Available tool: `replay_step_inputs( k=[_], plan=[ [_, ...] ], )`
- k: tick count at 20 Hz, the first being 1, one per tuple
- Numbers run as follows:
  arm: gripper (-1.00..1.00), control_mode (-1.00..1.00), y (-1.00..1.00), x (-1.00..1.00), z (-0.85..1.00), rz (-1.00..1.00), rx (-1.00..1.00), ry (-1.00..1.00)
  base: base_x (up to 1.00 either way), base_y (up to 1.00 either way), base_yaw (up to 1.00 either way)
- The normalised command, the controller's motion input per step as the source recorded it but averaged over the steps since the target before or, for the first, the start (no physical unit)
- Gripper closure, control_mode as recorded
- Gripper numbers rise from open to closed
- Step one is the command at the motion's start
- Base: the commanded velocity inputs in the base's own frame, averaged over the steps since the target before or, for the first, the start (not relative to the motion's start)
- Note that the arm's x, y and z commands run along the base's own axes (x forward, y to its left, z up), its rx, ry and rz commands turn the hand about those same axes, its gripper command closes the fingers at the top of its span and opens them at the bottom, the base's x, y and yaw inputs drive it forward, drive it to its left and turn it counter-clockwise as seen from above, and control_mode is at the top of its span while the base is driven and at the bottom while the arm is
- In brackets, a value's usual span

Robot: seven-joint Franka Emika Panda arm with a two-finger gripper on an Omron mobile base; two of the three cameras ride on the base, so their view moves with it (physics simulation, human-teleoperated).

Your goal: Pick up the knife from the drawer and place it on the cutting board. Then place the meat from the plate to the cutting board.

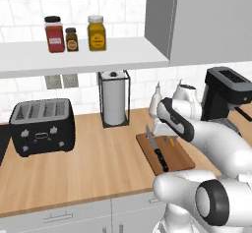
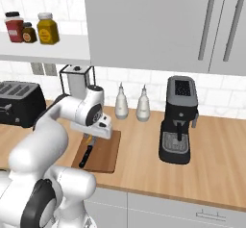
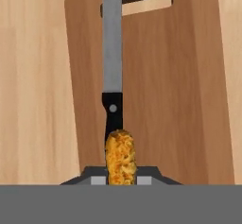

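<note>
The reddish-brown cutting board point(image 1: 181, 159) point(image 2: 107, 156) point(image 3: 175, 76) lies on the wooden counter. On it rests the knife point(image 1: 157, 151) point(image 2: 86, 156) point(image 3: 112, 53), black handle toward the counter's front edge. My gripper point(image 1: 170, 137) point(image 2: 91, 136) point(image 3: 121, 178) hovers just above the board, shut on the meat point(image 3: 120, 156) point(image 1: 171, 140) point(image 2: 88, 138), a small orange-tan piece. In the hand view the meat hangs over the knife's handle. The drawer and the plate are out of view.
A black toaster point(image 1: 42, 126) stands at the left and a paper towel holder point(image 1: 114, 99) behind the board. Two white bottles point(image 2: 121, 103) and a black coffee machine point(image 2: 178, 121) stand to the right. Spice jars point(image 1: 74, 34) sit on the shelf above.
</note>
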Motion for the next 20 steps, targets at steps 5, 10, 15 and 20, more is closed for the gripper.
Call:
replay_step_inputs(
  k=[5, 10, 15, 20],
  plan=[
    [1.00, -1.00, -0.19, 0.06, -0.32, 0.00, 0.00, -0.02, 0.00, 0.00, 0.00],
    [1.00, -1.00, -0.04, 0.19, -0.39, 0.00, 0.00, 0.00, 0.00, 0.00, 0.00],
    [1.00, -1.00, -0.11, 0.56, -0.42, 0.00, 0.00, 0.00, 0.00, 0.00, 0.00],
    [1.00, -1.00, -0.15, 0.39, -0.20, 0.00, 0.00, 0.00, 0.00, 0.00, 0.00]
  ],
)
